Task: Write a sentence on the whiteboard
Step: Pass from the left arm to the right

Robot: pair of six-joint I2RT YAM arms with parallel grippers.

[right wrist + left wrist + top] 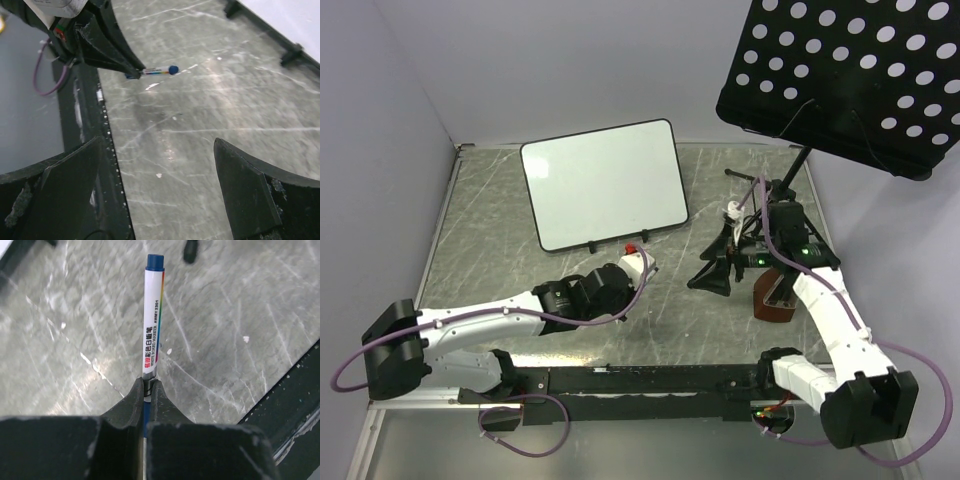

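The left gripper is clamped on a marker. Its fingers pinch the lower end of the barrel, so the white body sticks straight out ahead with a blue end farthest from the jaws. Whether that blue end is a cap or the barrel's tail I cannot tell. In the top view this gripper hangs over the table just on the near side of the whiteboard, by the right half of its near edge. The marker and the whiteboard are apart. The whiteboard sits at the far middle of the table, turned a little, with two small black feet at its near rim and a plain white face. Whether it lies flat or is propped up I cannot tell. The right gripper has its fingers spread wide, with only bare table showing between them. It sits to the right of the left gripper, nearer than the whiteboard. A black perforated stand panel overhangs the far right corner.
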